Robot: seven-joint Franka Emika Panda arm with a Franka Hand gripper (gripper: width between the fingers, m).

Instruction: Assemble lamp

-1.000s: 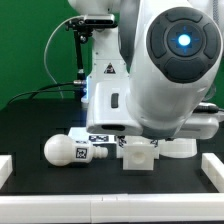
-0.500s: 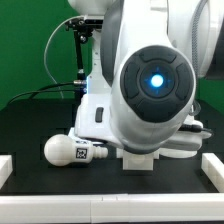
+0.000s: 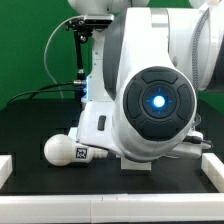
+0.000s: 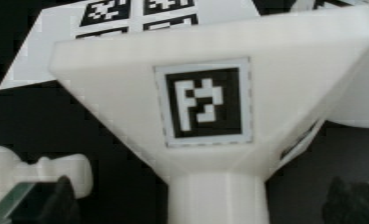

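In the wrist view the tapered white lamp base fills the middle, its tag facing the camera. Its narrow end lies between my fingers. My gripper (image 4: 202, 206) is open, with a dark gap on each side between the fingertips (image 4: 53, 200) and the base. The rounded bulb's neck (image 4: 35, 165) shows beside the base. In the exterior view the bulb (image 3: 64, 150) lies on its side on the black table. A white corner of the base block (image 3: 136, 166) shows under the arm. The arm hides the gripper and the rest of the base there.
The marker board (image 4: 136, 14) lies just beyond the lamp base's wide end. Another white part (image 4: 362, 98) shows at the wrist view's edge. White rails (image 3: 8, 166) (image 3: 214, 166) border the table at both sides. The robot pedestal (image 3: 95, 60) stands behind.
The arm has swung left and lower in the exterior view. It now covers most of the base block. The bulb has not moved.
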